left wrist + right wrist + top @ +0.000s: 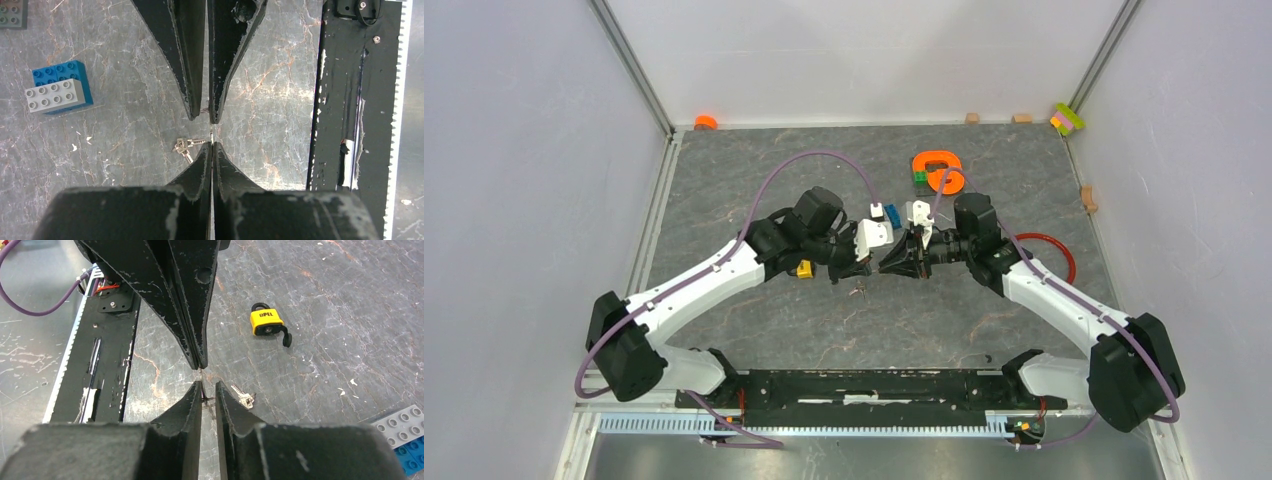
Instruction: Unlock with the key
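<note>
Left gripper [212, 148], at lower centre of its wrist view: fingers pressed together, a pale sliver at their tips; whether it grips anything cannot be told. Right gripper [208, 391] meets it tip to tip, its jaws a narrow gap apart with a thin dark strand between them. The key [183, 146] is just left of the left gripper's tips. The yellow padlock [266, 321] lies on the table [350, 300], left of centre.

The key [184, 146] is shiny bare metal, the padlock [266, 321] glossy yellow, the table [724, 180] matt marbled grey.
</note>
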You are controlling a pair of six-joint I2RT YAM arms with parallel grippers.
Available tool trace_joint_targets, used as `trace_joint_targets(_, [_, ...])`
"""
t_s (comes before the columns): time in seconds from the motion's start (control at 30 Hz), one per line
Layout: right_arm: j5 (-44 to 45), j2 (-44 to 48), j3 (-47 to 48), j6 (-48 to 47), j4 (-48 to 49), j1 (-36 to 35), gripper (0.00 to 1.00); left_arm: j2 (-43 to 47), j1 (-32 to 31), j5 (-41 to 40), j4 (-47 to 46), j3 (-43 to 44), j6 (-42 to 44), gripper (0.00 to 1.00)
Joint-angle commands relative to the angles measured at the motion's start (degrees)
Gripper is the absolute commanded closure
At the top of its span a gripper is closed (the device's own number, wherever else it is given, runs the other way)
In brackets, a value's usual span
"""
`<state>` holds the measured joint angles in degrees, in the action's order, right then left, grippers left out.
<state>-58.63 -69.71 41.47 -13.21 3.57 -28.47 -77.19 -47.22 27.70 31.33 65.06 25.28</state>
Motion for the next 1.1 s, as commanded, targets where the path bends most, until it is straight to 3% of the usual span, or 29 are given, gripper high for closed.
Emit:
trace_joint_targets(0.0, [0.73,0.86,-0.08,0.25,3.2,0.08,0.79,2.22,0.12,4.23,-3.91,-0.12,-2.21,0.98])
trace_joint_targets(0.17, [0.62,0.12,0.36,0.05,2.5,0.01,0.9,1.74,0.11,4.29,-3.56,0.51,-2.29,0.98])
trace_joint_targets(0.23, [0.62,0.1,0.27,-0.01,2.4,0.0,1.0,1.76,0.11,4.14,-3.56,0.51,-2.3,0.98])
trace_joint_targets(0.53, [1.56,1.2,2.28,-2.97,-0.43,1.05,1.0,3.16,0.63,4.12,-5.03,-2.69,-1.42,0.98])
trace_joint_targets(0.57, [2.25,1.32,3.12,-4.85,-2.51,1.09,1.0,3.33,0.64,3.93,-5.3,-3.13,-1.35,0.92])
trace_joint_targets(0.77, [4.83,2.09,3.28,-9.89,-7.72,1.07,1.0,4.5,0.79,0.48,-5.99,-3.61,-0.84,0.24])
trace_joint_targets(0.87, [7.03,3.02,1.88,-12.63,-9.3,1.22,1.0,6.51,1.61,-3.17,-3.56,-4.69,3.77,0.05])
trace_joint_targets(1.07, [7.37,4.66,-1.86,-14.73,-8.65,2.87,1.0,5.28,9.15,-12.09,2.75,-9.3,15.49,0.02])
